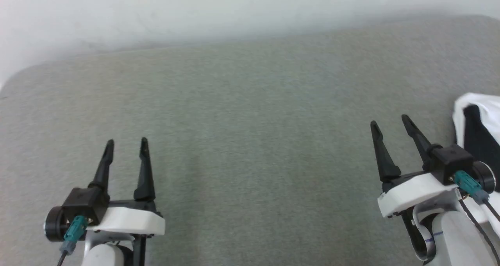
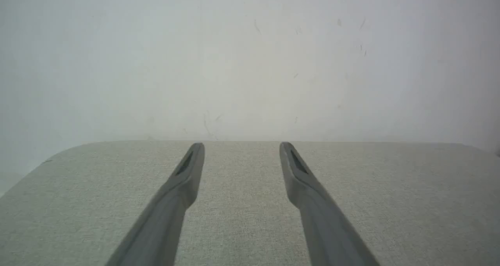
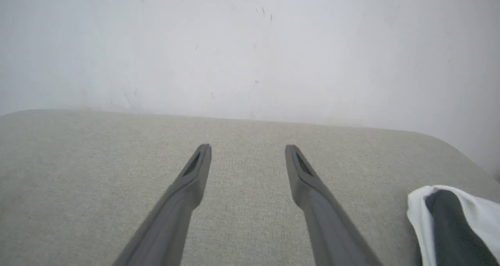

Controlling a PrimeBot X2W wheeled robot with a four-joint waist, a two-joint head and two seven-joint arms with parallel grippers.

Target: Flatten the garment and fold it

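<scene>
Ahead of both pairs of fingers lay bare surface (image 1: 250, 141), with the garment (image 1: 480, 133) bunched to the right of the right gripper (image 1: 390, 119).
Past the fingertips, beyond the surface's far edge, stood a pale wall (image 2: 250, 63). The garment sat heaped, not spread, just outside the right gripper's outer finger, near it but apart. Most of it ran off the frame edge, so its sleeves, piping and overall lie could not be made out. Both grippers had their fingers parted and held nothing, and the left gripper (image 1: 127, 140) was well apart from the cloth. Both arms were moving, the right one nearest the cloth. No fingertip touched the surface.
</scene>
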